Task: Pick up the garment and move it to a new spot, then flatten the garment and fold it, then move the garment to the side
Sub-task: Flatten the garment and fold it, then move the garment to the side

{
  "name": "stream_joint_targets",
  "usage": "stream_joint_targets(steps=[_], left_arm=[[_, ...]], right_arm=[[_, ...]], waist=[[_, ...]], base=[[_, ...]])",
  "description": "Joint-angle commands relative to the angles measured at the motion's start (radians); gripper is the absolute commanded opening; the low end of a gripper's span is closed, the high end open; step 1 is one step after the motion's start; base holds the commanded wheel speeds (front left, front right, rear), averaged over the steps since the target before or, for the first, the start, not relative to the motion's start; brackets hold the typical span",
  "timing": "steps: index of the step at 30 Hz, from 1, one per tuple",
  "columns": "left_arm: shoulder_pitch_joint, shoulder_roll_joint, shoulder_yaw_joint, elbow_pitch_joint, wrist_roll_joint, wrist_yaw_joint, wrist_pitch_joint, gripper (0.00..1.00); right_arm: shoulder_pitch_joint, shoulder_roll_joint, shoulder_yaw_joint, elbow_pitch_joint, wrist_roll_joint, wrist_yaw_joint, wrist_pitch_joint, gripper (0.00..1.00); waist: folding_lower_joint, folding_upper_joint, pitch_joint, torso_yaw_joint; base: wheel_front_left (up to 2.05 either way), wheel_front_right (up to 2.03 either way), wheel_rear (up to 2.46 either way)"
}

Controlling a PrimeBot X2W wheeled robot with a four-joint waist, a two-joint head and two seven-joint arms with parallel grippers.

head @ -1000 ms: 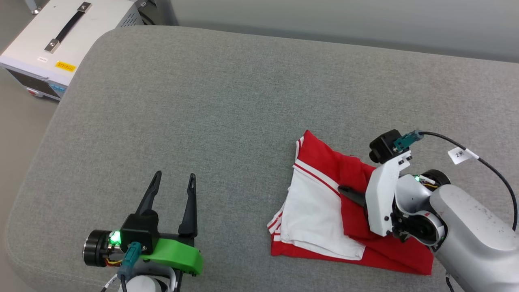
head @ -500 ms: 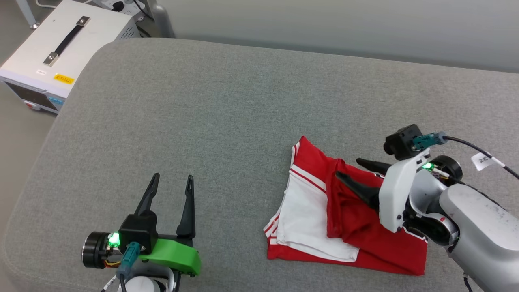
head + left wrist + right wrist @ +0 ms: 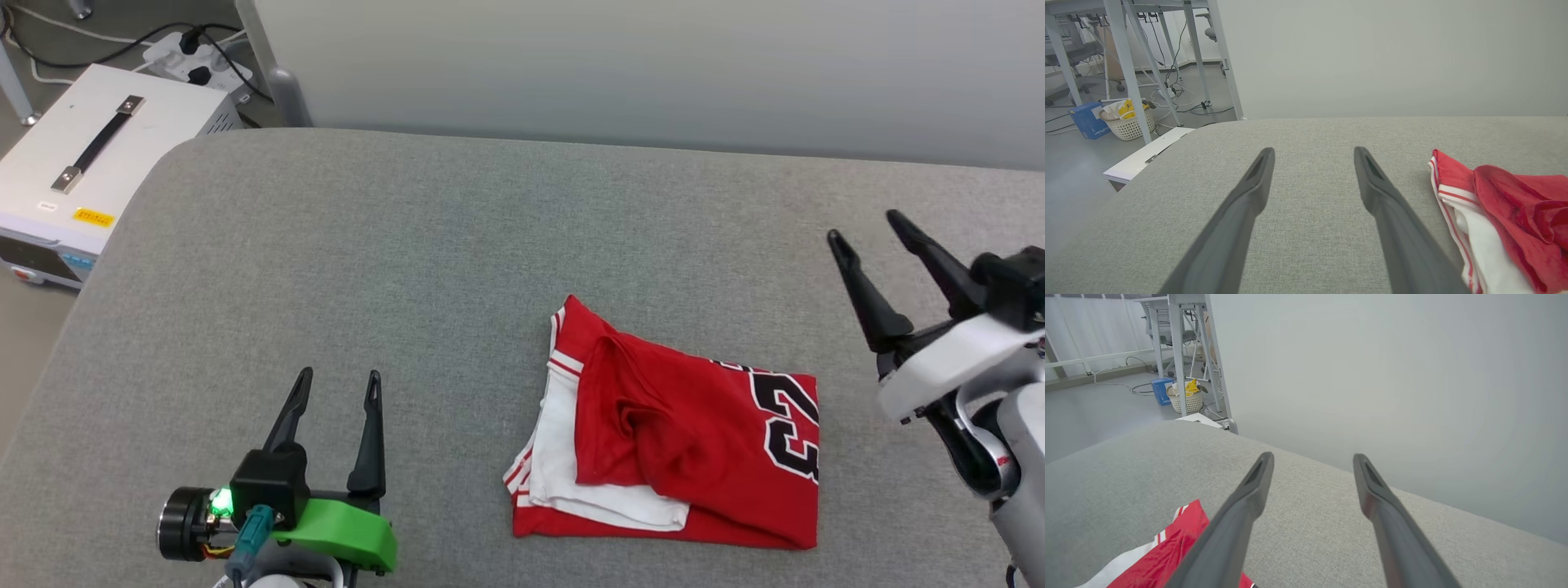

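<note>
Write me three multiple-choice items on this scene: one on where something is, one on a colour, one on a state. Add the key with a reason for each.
1. Where does the garment lie?
A. Draped over a chair
B. On the grey cushion, between the left pincer and the right pincer
C. Hanging from a pincer

2. What colour is its visible sleeve?
A. White
B. Blue
C. Black

3. How does the right pincer stand?
A. Shut on the garment
B. Shut, empty
C. Open, empty

Key:
1 B: the head view shows it lying on the cushion with a pincer on each side.
2 A: white fabric shows beneath the red fold.
3 C: its fingers stand apart, clear of the cloth.
</note>
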Motion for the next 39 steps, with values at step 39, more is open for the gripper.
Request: stream_joint_targets(steps=[39], left_arm=[[0.094,-0.001,0.007,-0.022,0.005,-0.003,-0.006,1.00]], right_arm=[[0.584,0.443,-0.486,-0.292,-0.456,-0.001,-0.067,1.00]], waist=[[0.0000,0.0000,-0.095,-0.002]], base=[[0.00,0.00,0.00]])
